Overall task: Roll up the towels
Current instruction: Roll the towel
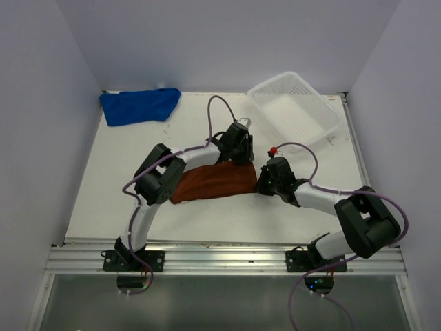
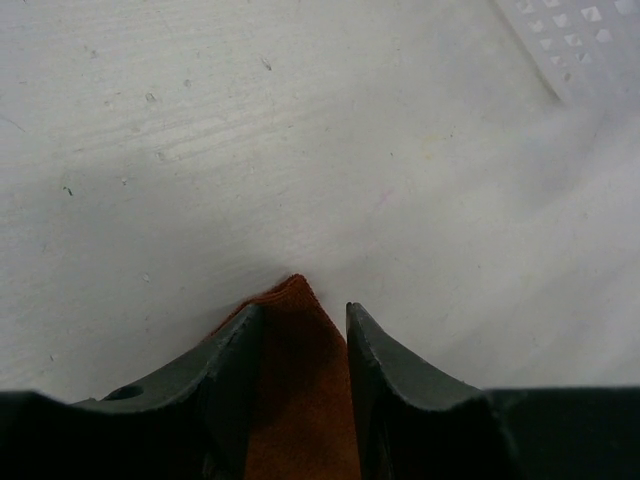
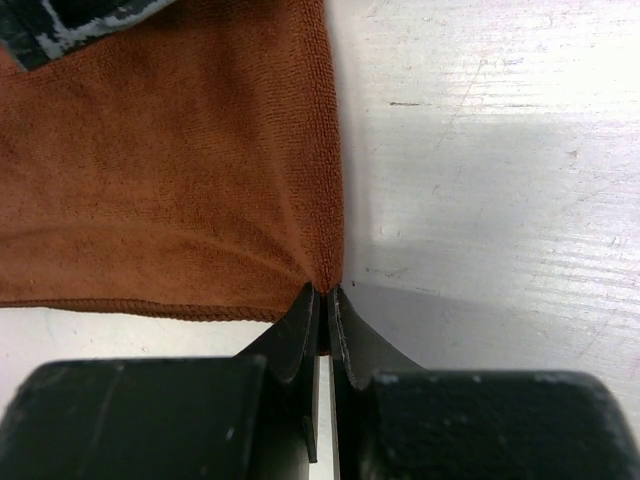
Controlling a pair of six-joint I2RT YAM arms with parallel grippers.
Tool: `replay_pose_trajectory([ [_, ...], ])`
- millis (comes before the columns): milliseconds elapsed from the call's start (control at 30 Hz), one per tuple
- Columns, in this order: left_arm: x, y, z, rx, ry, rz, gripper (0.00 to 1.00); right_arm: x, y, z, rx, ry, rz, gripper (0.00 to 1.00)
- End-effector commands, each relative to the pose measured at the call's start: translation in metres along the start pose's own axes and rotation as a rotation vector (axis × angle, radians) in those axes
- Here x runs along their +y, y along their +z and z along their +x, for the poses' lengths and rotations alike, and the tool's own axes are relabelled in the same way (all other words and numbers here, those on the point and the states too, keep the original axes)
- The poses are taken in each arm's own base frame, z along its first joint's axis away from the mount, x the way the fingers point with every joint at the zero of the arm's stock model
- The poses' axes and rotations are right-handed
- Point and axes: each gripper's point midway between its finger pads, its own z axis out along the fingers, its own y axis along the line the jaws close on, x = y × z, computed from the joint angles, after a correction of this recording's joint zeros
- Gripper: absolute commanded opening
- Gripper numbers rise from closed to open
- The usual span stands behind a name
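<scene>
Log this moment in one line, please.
left gripper: open astride rust-brown cloth towel corner | right gripper: shut on another corner | blue cloth towel: far-left

Left arm (image 1: 160,181): elbow raised, forearm reaching up and inward | left claw (image 2: 303,312): pointed down, jaws partly apart astride a corner of the brown towel (image 3: 170,170), grip unclear | right arm (image 1: 344,214): elbow out to the right, forearm low, reaching leftward | right claw (image 3: 322,295): jaws pinched together on the towel's corner
</scene>
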Motion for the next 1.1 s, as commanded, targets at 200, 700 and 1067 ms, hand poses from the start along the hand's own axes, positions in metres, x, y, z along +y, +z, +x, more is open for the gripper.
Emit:
replay_pose_trajectory([
  [200, 0.010, 0.015, 0.018, 0.029, 0.010, -0.125, 0.42, 0.002, -0.002, -0.004, -0.028, -0.015, -0.017, 0.00],
  [700, 0.035, 0.025, 0.049, 0.090, 0.074, -0.369, 0.31, 0.001, -0.013, 0.001, -0.037, -0.035, -0.038, 0.00],
  [1067, 0.042, 0.036, 0.063, 0.107, 0.038, -0.396, 0.04, -0.004, -0.020, 0.004, -0.028, -0.045, -0.017, 0.00],
])
